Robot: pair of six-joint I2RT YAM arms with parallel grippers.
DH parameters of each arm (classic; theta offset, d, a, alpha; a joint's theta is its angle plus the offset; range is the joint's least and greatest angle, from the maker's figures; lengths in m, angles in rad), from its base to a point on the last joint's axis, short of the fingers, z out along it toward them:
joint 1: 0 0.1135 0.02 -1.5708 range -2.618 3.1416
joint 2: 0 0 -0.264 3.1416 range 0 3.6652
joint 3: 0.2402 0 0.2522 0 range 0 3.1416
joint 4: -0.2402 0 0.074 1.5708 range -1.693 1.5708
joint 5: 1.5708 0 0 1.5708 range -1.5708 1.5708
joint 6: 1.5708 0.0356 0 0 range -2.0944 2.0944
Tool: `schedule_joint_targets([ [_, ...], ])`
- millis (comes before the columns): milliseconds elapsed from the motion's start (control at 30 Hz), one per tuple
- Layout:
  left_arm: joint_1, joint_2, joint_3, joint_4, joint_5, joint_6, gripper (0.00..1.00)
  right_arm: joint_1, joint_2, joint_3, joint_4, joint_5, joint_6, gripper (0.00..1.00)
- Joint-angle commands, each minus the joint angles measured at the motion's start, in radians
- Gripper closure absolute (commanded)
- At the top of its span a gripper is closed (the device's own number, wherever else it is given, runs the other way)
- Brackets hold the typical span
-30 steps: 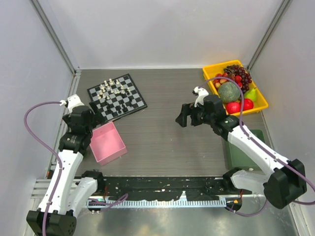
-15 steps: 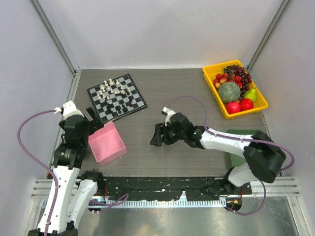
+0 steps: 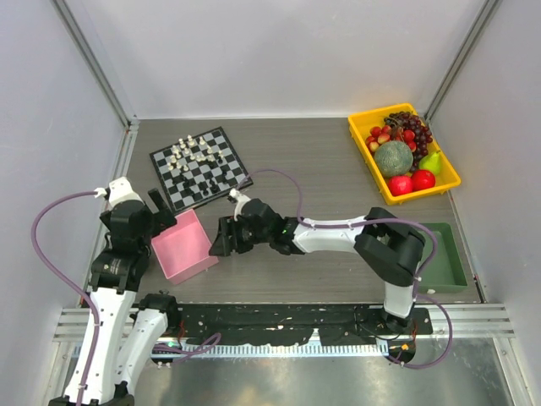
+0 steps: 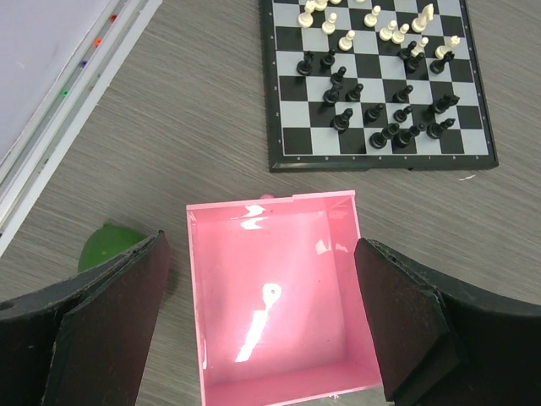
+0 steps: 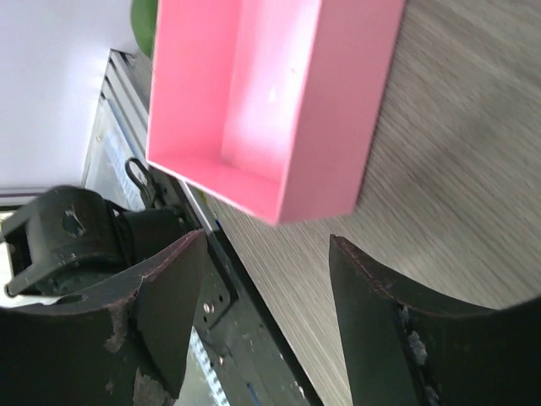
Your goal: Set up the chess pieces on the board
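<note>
The board (image 3: 221, 176) lies at the back left, with small white pieces (image 3: 181, 152) and black pieces (image 3: 217, 154) spread over most of it. The left wrist view shows the board (image 4: 372, 156), white pieces (image 4: 347, 39) and black pieces (image 4: 397, 128). My left gripper (image 3: 162, 213) is open and empty, right over the empty pink box (image 3: 182, 245), with its fingers either side of the box (image 4: 279, 296). My right gripper (image 3: 221, 240) is open and empty, low beside the box's right corner (image 5: 262, 93).
A yellow tray (image 3: 427, 194) of fruit stands at the back right. A green tray (image 3: 445, 258) sits at the right edge. A green round object (image 4: 106, 247) lies left of the pink box. A black rail (image 3: 279, 317) runs along the near edge.
My right arm has swung left, from near the fruit tray across the table to the pink box. My left gripper has barely moved.
</note>
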Motion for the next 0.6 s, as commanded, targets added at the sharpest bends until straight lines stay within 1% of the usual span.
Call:
schedule_joint_targets([
  [0, 0.005, -0.017, 0.040, -0.006, -0.027, 0.022, 0.01, 0.000, 0.058, 0.124, 0.060, -0.034, 0.005, 0.35],
  [300, 0.005, -0.005, 0.069, -0.020, -0.038, 0.028, 0.01, 0.031, 0.252, 0.365, 0.005, -0.107, -0.010, 0.36],
  [567, 0.005, -0.015, 0.077, -0.026, -0.043, 0.025, 0.01, 0.054, 0.324, 0.492, -0.034, -0.134, -0.053, 0.36],
])
